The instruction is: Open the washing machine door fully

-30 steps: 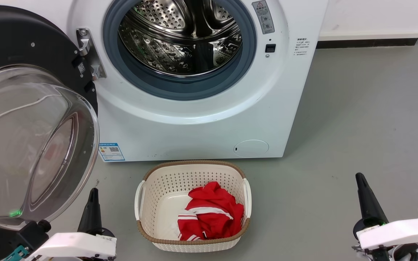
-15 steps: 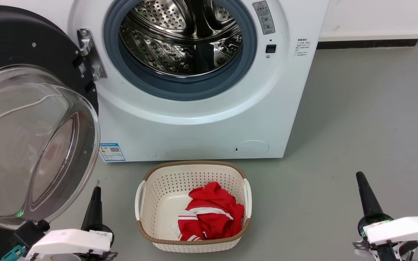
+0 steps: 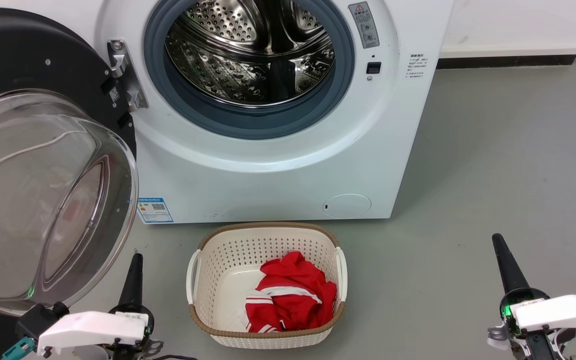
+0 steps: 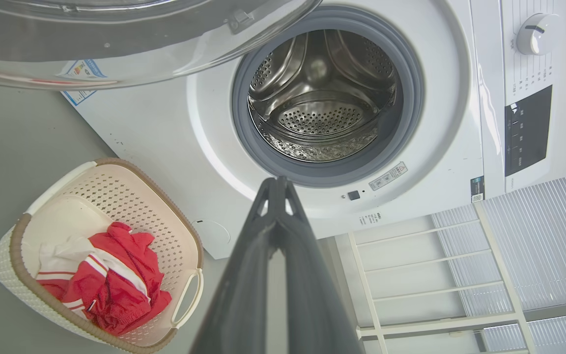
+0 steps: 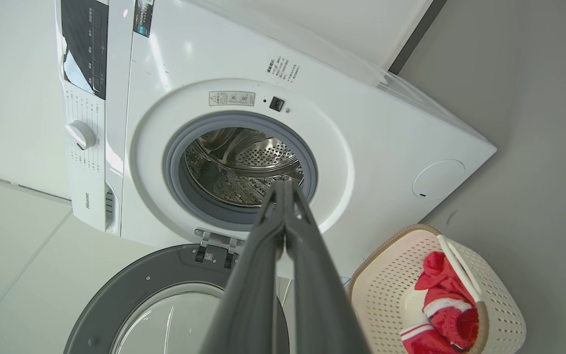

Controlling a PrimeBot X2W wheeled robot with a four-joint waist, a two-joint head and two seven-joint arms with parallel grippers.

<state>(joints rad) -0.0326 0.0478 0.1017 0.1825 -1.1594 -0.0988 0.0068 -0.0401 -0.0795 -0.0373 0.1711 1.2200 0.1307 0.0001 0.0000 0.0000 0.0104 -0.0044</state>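
Head view looks down and forward at the washing machine [image 3: 278, 170]. Both wrist views face its front, sharing the basket [image 3: 268, 224].

You have a cream basket [image 3: 228, 250] with a brown woven rim standing on the grey floor [image 3: 468, 165]. Its walls are perforated, and a white handle [image 3: 340, 272] sits on each side. Inside, toward the basket's right, lies a crumpled red garment [image 3: 290, 295] with white stripes. Its pale bottom shows to the garment's left. Beyond the basket and off to its right, the floor meets a white wall [image 3: 513, 20] along a dark baseboard [image 3: 505, 60]. In your left wrist view, a white bar frame [image 4: 410, 275] and a ribbed panel [image 4: 548, 236] sit well apart from the basket.
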